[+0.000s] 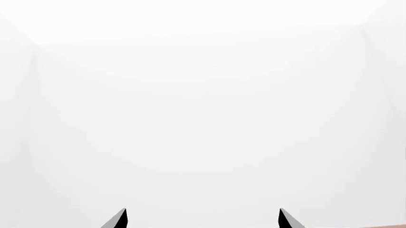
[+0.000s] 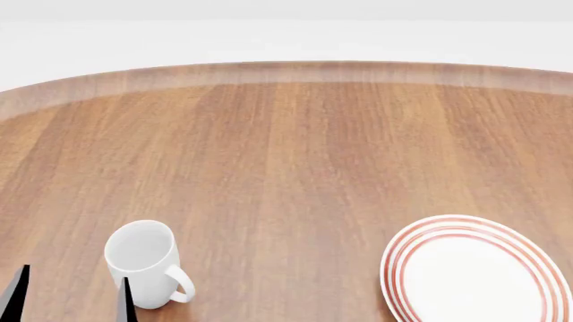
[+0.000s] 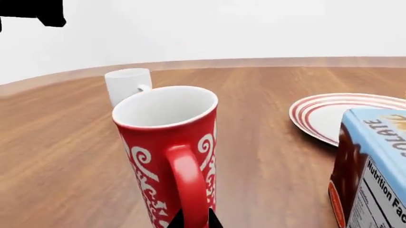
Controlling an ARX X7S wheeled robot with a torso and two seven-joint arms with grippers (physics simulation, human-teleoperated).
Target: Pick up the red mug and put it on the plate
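The round wooden table [image 2: 296, 154], brown-grained with a paler curved far edge, carries everything here. Next in size is the round white plate with concentric red rings [image 2: 474, 268], one only, lying flat near the table's near right edge and bare on top, so it looks ready to receive the mug. One blue and brown printed carton [image 3: 371, 171] stands upright close to the right wrist camera, just beside the plate in that view, and may crowd a direct path across. There are two mugs. The tall red ceramic mug with white swirls [image 3: 168, 152] is held upright off the table with its loop handle in the right gripper [image 3: 193, 221]; it does not show in the head view, so it probably is nearer the robot than that view reaches. Only the dark fingertips of this gripper show, close together at the handle's base, pinching it. The plain white mug [image 2: 143, 263] stands upright near the near left edge, well apart from the plate. Beside it the left gripper [image 2: 70, 292] holds its fingers spread wide, gripping nothing, apparently parked out of the way.
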